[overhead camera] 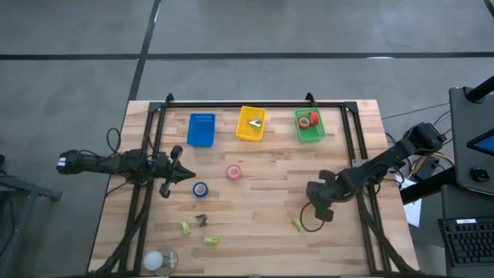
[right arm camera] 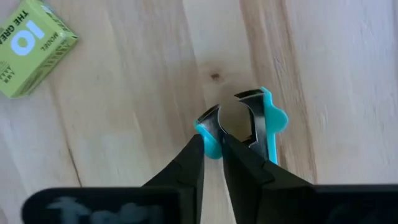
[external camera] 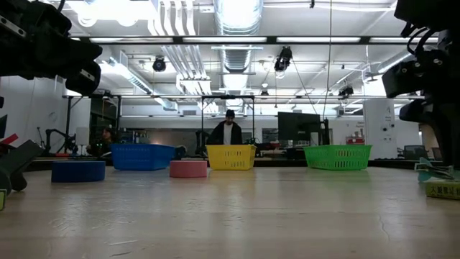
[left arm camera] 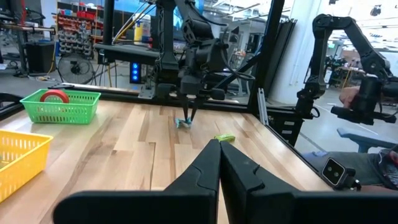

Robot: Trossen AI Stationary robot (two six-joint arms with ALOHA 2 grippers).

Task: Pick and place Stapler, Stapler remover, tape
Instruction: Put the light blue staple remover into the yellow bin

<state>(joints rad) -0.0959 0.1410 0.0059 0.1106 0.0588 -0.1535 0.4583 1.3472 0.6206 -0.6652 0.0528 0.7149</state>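
Right claw [right arm camera: 211, 149] closed on the blue staple remover [right arm camera: 245, 124] beside the green box [right arm camera: 31, 46] — next, lift toward the yellow basket [overhead camera: 251, 123]; left claw [left arm camera: 219, 163] closed, idle

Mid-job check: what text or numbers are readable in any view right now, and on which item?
"10" and "THE GRE…", cut off at the frame edge: on the green box in the right wrist view.
A smaller word beside the "10": "MODEL".
Other green boxes on the table: print too small to read.
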